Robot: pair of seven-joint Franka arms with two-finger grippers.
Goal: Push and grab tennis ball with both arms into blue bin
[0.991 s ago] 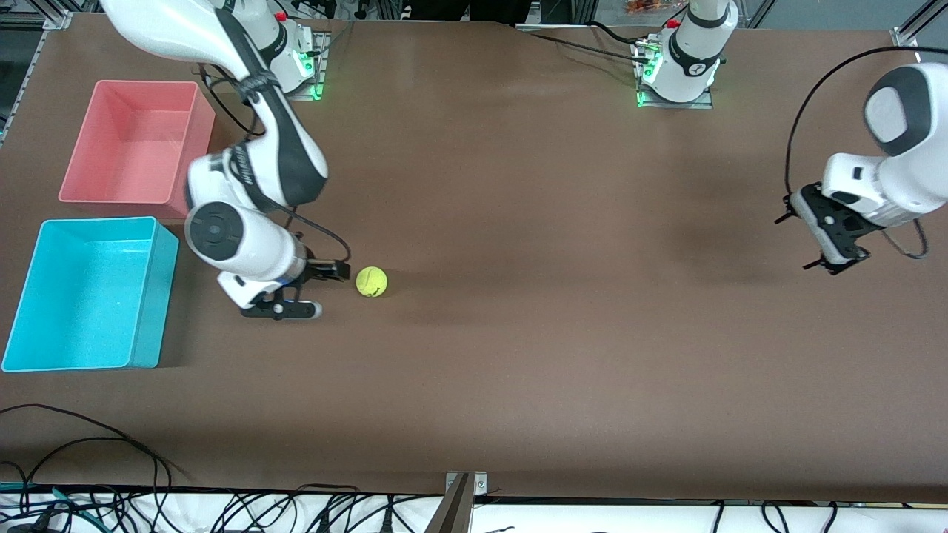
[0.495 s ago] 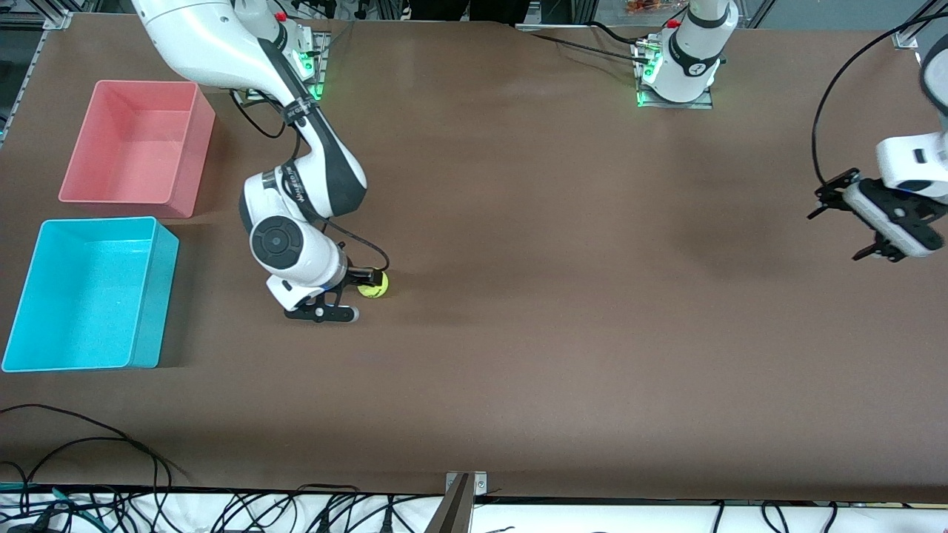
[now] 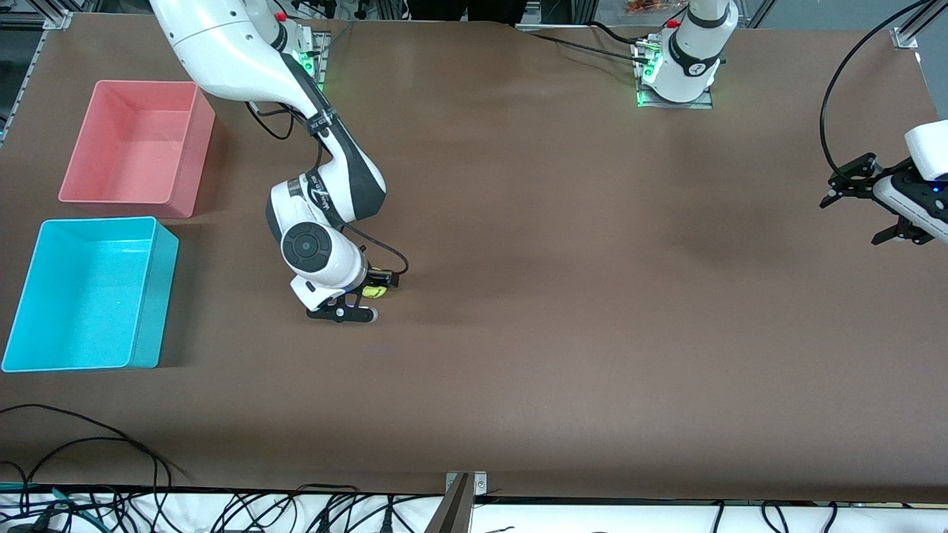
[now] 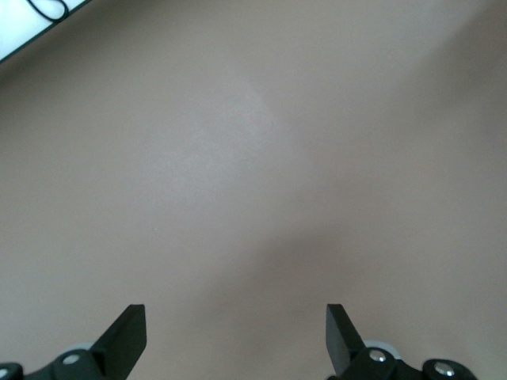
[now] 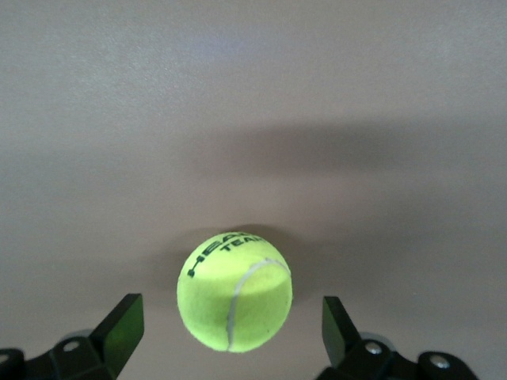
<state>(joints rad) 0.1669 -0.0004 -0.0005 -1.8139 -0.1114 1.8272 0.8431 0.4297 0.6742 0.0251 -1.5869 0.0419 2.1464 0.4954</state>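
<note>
The tennis ball lies on the brown table, mostly hidden under my right hand. In the right wrist view the ball sits between the two spread fingers and touches neither. My right gripper is open and low around the ball; it also shows in the right wrist view. The blue bin stands empty at the right arm's end of the table, apart from the ball. My left gripper is open and empty above the left arm's end of the table, over bare tabletop in the left wrist view.
An empty pink bin stands beside the blue bin, farther from the front camera. Cables lie along the table's front edge. The arm bases stand at the back edge.
My right gripper has moved from beside the blue bin's end onto the ball and now straddles it. My left arm has drawn back toward its end of the table.
</note>
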